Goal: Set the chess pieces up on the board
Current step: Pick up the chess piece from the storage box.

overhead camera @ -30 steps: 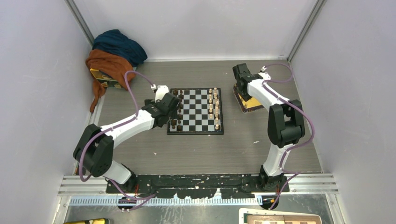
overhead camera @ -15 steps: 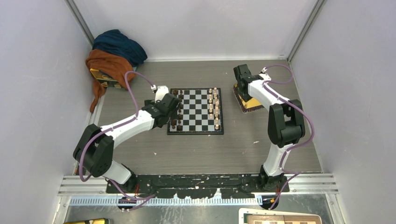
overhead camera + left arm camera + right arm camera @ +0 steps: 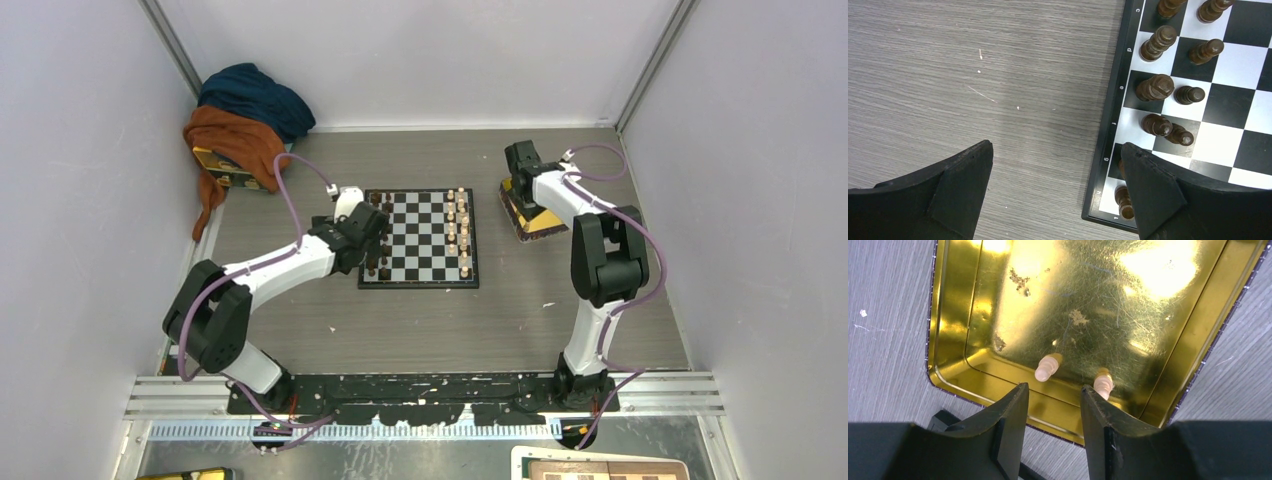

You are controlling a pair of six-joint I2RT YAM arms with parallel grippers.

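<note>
Light-tan wooden chess pieces (image 3: 1048, 366), two of them, standing on the floor of the shiny yellow rectangular metal tray (image 3: 1088, 300), near the wall closest to the fingers, close together but apart. More of the same standing in two files along the right side of the square black-and-pale checked board (image 3: 425, 240). On the board's left files, dark brown wooden pieces (image 3: 1154, 88), upright. Low over the tray's near rim, right gripper (image 3: 1053, 405), jaws partly spread, nothing between them, one tan piece just beyond the gap. Over the board's left border, left gripper (image 3: 1055, 200) spread wide, gripping nothing, one finger above the grey wood-grain table (image 3: 973, 75), the other above the edge squares. Tray just right of the board, not touching it.
</note>
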